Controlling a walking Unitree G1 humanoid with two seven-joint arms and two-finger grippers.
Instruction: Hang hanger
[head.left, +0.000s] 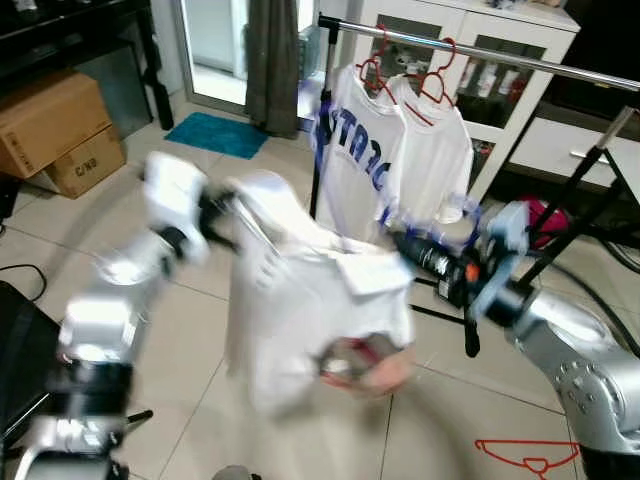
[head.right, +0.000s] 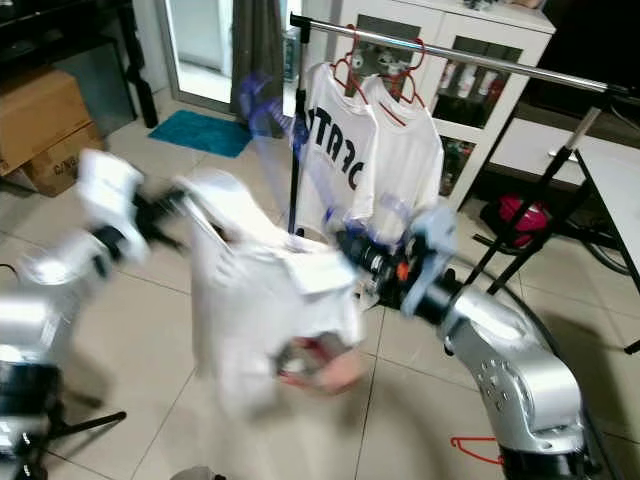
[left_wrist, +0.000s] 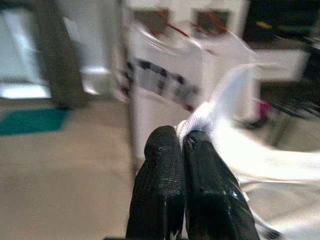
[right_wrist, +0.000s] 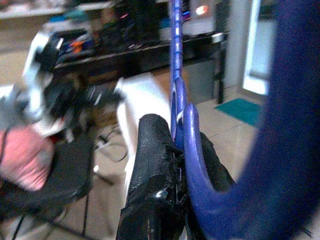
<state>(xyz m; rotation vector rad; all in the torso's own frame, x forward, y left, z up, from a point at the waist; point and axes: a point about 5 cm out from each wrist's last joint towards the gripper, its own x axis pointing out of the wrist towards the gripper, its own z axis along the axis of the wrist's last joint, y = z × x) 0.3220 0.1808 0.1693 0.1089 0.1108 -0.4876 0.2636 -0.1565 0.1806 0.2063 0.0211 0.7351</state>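
Left eye: not hung yet. White T-shirt (head.left: 310, 300) is mid-air between both arms, in front of the clothes rail (head.left: 480, 48), below bar level. Two white shirts already hang on red hangers (head.left: 436, 82) toward the rail's left end. Another red hanger (head.left: 525, 455) lies on the floor tiles near the right arm. Heavy motion blur.

Right eye: same scene; the blue hanger (head.right: 275, 120) shows as a smear rising above the carried shirt toward the bar's left end. Left to do: put the shirt on the hanger, lift the hook over the bar, then let go.

Left wrist: left gripper (left_wrist: 182, 142) has both fingers pressed together on a fold of white fabric, at the shirt's edge.

Right wrist: right gripper (right_wrist: 175, 135) is clamped on the blue hanger's thin bar, big hook curve close to the lens. Head views are too blurred to give either grip.
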